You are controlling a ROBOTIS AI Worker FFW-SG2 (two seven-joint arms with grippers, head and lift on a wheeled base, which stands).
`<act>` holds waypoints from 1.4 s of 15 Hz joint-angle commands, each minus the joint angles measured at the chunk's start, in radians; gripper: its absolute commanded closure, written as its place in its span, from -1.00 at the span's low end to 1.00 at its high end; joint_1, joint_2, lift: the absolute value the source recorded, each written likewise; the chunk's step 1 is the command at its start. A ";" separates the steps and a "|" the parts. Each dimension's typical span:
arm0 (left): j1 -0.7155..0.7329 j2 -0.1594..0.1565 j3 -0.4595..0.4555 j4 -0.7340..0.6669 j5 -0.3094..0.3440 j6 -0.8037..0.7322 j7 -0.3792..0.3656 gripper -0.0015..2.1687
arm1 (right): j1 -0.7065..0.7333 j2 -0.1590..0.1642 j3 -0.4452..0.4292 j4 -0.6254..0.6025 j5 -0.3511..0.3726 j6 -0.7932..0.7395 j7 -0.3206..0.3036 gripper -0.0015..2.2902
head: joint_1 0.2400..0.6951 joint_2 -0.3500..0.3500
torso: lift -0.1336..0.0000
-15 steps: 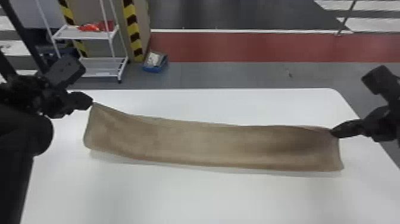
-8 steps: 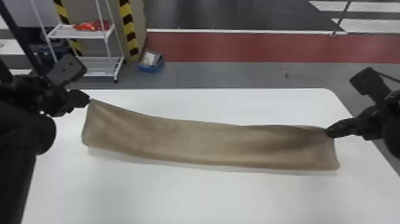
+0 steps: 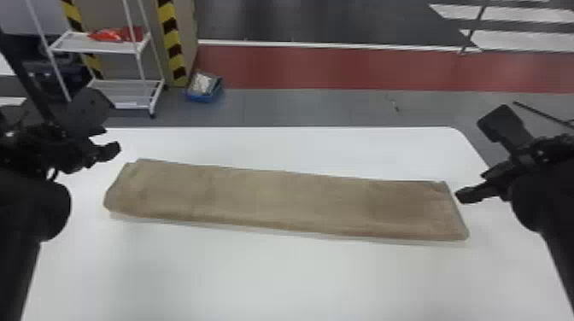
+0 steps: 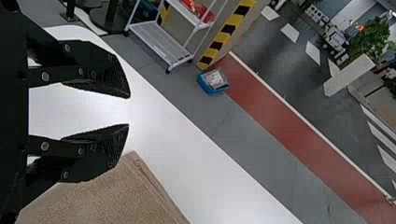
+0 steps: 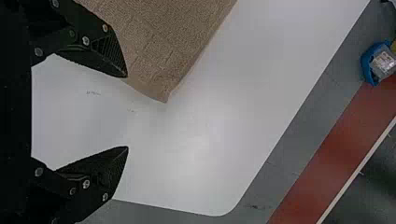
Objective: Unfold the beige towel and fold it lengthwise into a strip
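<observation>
Beige cloth towel (image 3: 282, 202) lies in a long strip across a smooth white table (image 3: 273, 277). Near its ends, the black two-fingered left gripper (image 4: 129, 110) and matching right gripper (image 5: 127, 112) are spread, empty. Folding seems finished; next calls for backing both clear.

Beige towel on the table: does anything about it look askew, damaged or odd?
The beige towel lies slightly askew: its right end sits farther from the far edge of the table, and its layers look offset at the far left corner. No damage stands out.
</observation>
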 commanded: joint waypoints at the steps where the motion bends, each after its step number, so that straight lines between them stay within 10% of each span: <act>1: 0.026 0.000 0.006 -0.009 0.007 -0.029 0.031 -0.98 | 0.005 0.003 -0.007 -0.001 -0.001 0.001 -0.001 -0.97 | 1.00 -0.17 | -0.88; 7: 0.156 -0.046 0.213 -0.197 0.331 -0.038 0.059 -0.98 | 0.118 0.040 -0.109 -0.288 -0.232 0.182 -0.012 -0.96 | 1.00 -0.12 | -0.88; 13: 0.418 -0.142 0.398 -0.395 0.641 -0.056 0.125 -0.97 | 0.288 0.194 -0.123 -0.602 -0.399 0.209 -0.168 -0.94 | 1.00 0.17 | -0.88; 16: 0.584 -0.212 0.457 -0.423 0.897 -0.231 0.232 -0.97 | 0.454 0.306 -0.145 -0.693 -0.542 0.050 -0.297 -0.93 | 1.00 0.42 | -0.88; 18: 0.656 -0.218 0.460 -0.455 0.952 -0.314 0.243 -0.95 | 0.554 0.368 -0.136 -0.697 -0.608 -0.113 -0.403 -0.93 | 1.00 0.52 | -0.88; 21: 0.777 -0.218 0.397 -0.475 1.041 -0.523 0.293 -0.94 | 0.690 0.368 -0.086 -0.670 -0.714 -0.481 -0.562 -0.93 | 1.00 0.65 | -0.88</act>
